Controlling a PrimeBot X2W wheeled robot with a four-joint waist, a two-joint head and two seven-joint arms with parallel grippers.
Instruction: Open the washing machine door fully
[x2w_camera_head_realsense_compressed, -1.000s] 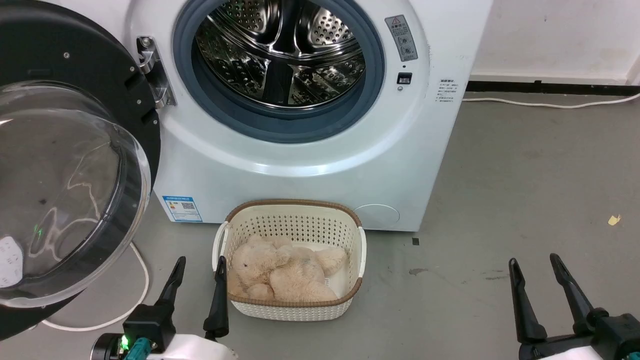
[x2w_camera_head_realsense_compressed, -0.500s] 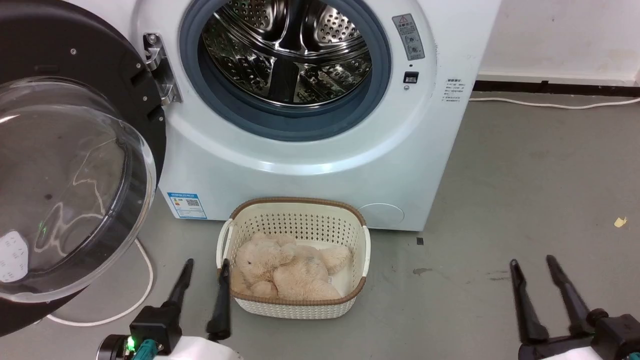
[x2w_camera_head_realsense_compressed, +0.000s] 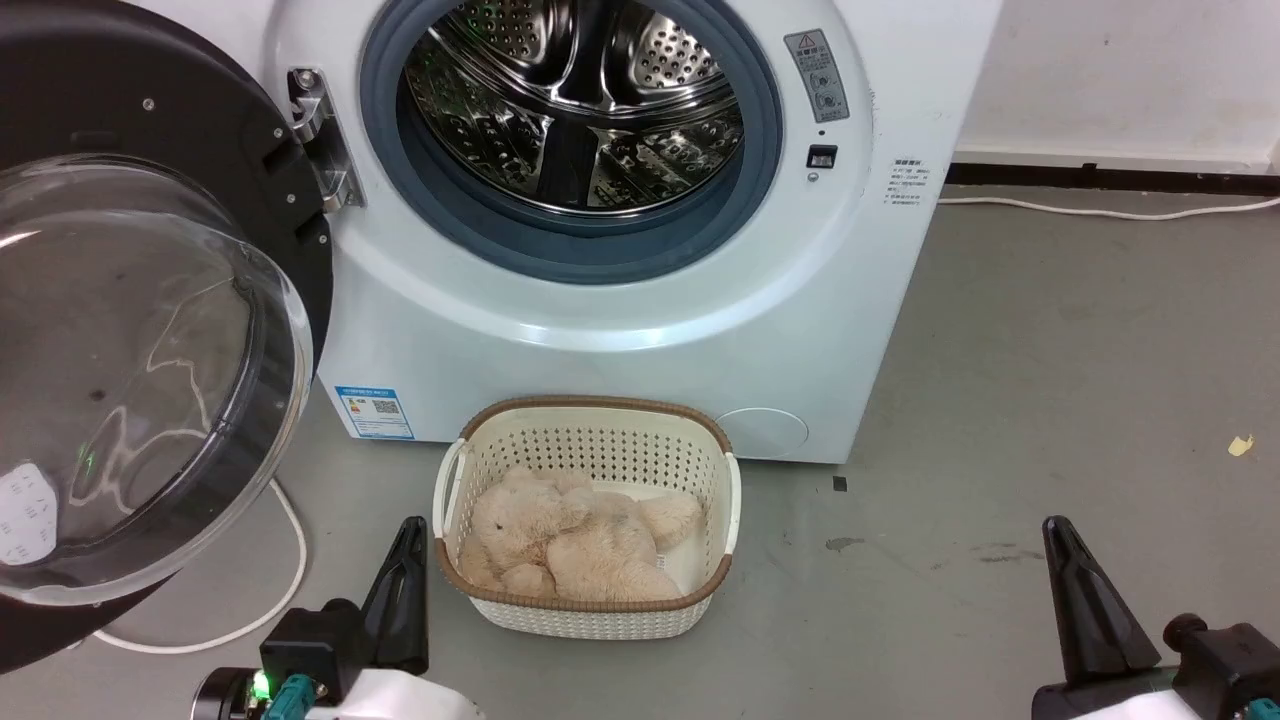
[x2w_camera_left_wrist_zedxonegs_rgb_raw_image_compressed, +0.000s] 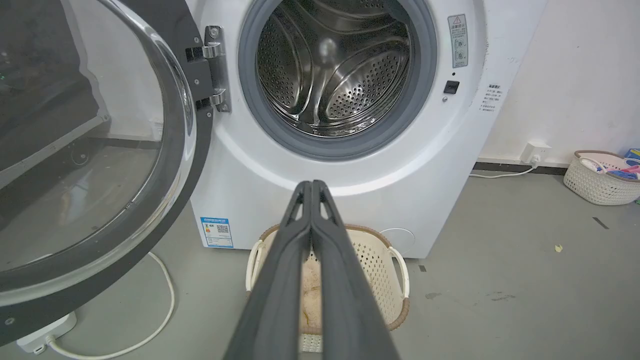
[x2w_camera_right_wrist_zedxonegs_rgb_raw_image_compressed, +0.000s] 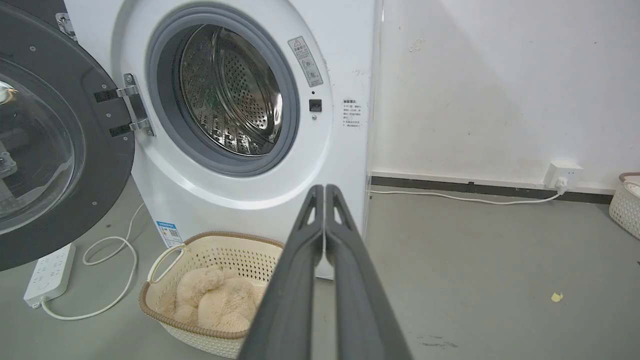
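From where I stand, the washing machine door (x2w_camera_head_realsense_compressed: 240, 150) hangs wide open off its hinge (x2w_camera_head_realsense_compressed: 320, 140), at nine o'clock from the steel drum (x2w_camera_head_realsense_compressed: 580, 110) of the white washing machine (x2w_camera_head_realsense_compressed: 620, 340). It looks close to full swing, if not there already.

Both claws are pinched fully shut with nothing in them. The left gripper (x2w_camera_head_realsense_compressed: 412, 530) points forward above the floor just at eight o'clock of the cream laundry basket (x2w_camera_head_realsense_compressed: 590, 410), which holds a plush toy (x2w_camera_head_realsense_compressed: 570, 545). The right gripper (x2w_camera_head_realsense_compressed: 1055, 530) sits well apart at three o'clock. Neither touches the door.

That door strikes me as heavy and rigid, and it should turn only about the hinge. Its bulging glass bowl (x2w_camera_head_realsense_compressed: 120, 380) is glossy and likely slippery, and I'd call it a poor place to press. The black rim (x2w_camera_left_wrist_zedxonegs_rgb_raw_image_compressed: 100, 270) far from the hinge looks the better spot, since a nudge there gets the most leverage. A closed claw could push it flat-on. A white cable (x2w_camera_head_realsense_compressed: 290, 530) lies on the floor under the door.
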